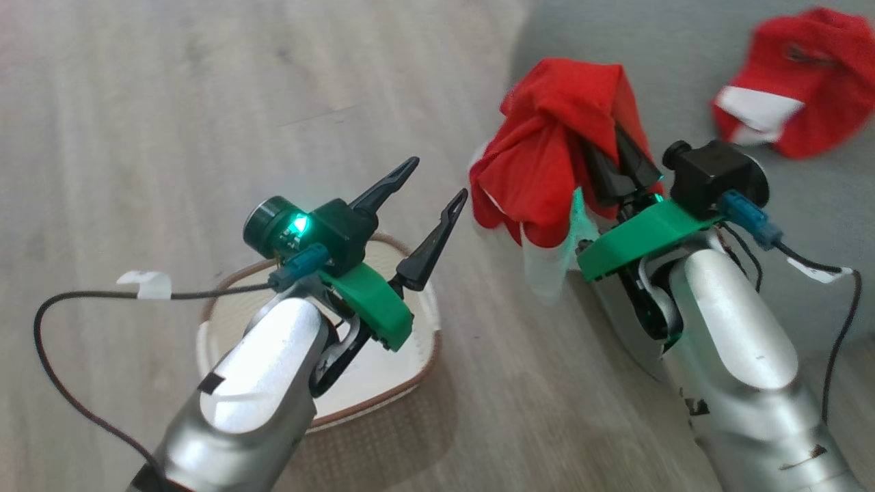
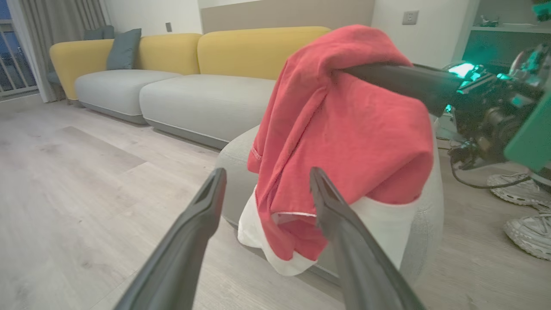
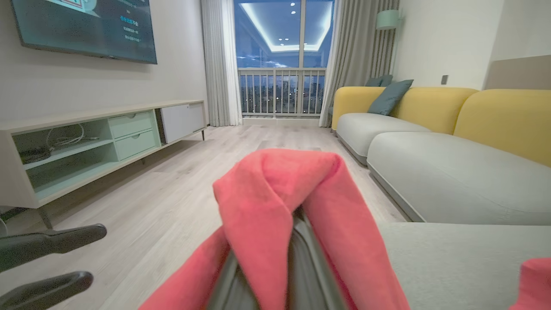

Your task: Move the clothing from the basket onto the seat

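Pale wood flooring (image 1: 137, 102) carries the basket (image 1: 418, 342) near left, under your left gripper (image 1: 437, 179), jaws apart and empty. Your right gripper (image 1: 618, 160) has its jaws clamped on a red garment (image 1: 547, 137) at the seat's (image 1: 683, 55) left edge; a second red garment (image 1: 813, 68) lies far right on it.

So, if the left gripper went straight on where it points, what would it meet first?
Probably the bright red soft garment hanging from the right gripper, before the grey-green upholstered seat; depth is unclear.
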{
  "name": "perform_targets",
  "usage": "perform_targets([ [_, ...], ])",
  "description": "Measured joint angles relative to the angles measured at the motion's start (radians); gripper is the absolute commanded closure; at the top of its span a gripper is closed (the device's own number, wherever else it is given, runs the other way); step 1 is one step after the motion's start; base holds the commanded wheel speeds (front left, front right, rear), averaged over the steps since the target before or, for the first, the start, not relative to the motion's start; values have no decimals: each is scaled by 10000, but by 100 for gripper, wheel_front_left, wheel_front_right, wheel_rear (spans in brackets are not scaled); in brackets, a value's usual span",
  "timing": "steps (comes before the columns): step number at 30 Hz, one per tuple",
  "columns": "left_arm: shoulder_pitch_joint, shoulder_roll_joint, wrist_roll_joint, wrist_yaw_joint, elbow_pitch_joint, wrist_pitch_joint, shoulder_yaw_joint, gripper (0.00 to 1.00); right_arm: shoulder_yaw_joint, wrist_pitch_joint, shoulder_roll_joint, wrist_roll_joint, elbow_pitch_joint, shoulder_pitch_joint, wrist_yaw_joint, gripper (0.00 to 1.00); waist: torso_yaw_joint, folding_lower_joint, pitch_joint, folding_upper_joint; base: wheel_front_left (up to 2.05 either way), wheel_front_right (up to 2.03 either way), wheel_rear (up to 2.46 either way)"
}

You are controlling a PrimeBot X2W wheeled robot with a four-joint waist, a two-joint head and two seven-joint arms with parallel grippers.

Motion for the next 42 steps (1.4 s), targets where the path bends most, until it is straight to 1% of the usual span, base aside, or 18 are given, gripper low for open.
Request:
perform_targets([
  [3, 33, 35, 0, -75, -29, 0, -63, 0, -159, 0, 2, 2, -215, 60, 0, 100, -576, 0, 8, 0, 0, 0, 0],
  [9, 153, 121, -2, -77, -138, 0, -115, 0, -385, 0, 8, 2, -650, 256, 0, 100, -1727, 0, 15, 0, 0, 0, 0],
  [12, 144, 75, -2, -77, -136, 0, -276, 0, -909, 0, -17, -92, -1034, 697, 0, 100, -2186, 0, 52, 0, 0, 0, 0],
  [14, 119, 31, -2, -77, -134, 0, -412, 0, -1344, -2, -42, -167, -1313, 1051, 0, 100, -2350, -1, 135, 0, 0, 0, 0],
  [20, -134, 19, -138, -77, -121, 0, -794, 0, -2439, 0, -44, -454, -2056, 1896, 0, 100, -2489, 0, 555, 0, 0, 0, 0],
  [22, -233, 50, -173, -77, -130, 0, -884, 0, -2719, 0, -58, -543, -2155, 1929, 0, 100, -2502, 0, 728, 0, 0, 0, 0],
  [26, -302, 345, -169, -77, -165, -2, -959, 0, -3177, 0, -301, -819, -2263, 1646, 0, 100, -2508, 0, 1141, 0, 0, 0, 0],
  [29, -302, 604, -169, -77, -221, -2, -949, 0, -3549, -2, -546, -953, -2075, 954, 0, 100, -2501, 0, 1486, 0, 0, 0, 0],
  [34, -302, 1007, -153, -75, -585, 17, -941, 0, -3996, -2, -928, -984, -1440, -729, 0, 100, -2485, 1, 2101, 0, 0, 0, 0],
  [38, -328, 1285, -140, -75, -1034, 244, -951, 0, -4692, -2, -1576, -1154, -755, -2055, 0, 100, -2329, 2, 2637, 0, 0, 0, 0],
  [41, -490, 1486, -140, -75, -1338, 430, -980, 0, -5290, -2, -1937, -1377, -267, -3065, 0, 100, -2142, 2, 3056, 0, 0, 0, 0],
  [42, -575, 1540, -140, -75, -1440, 477, -999, 0, -5448, 2, -2155, -1469, 8, -3412, 0, 100, -2060, 3, 3198, 0, 0, 0, 0],
])
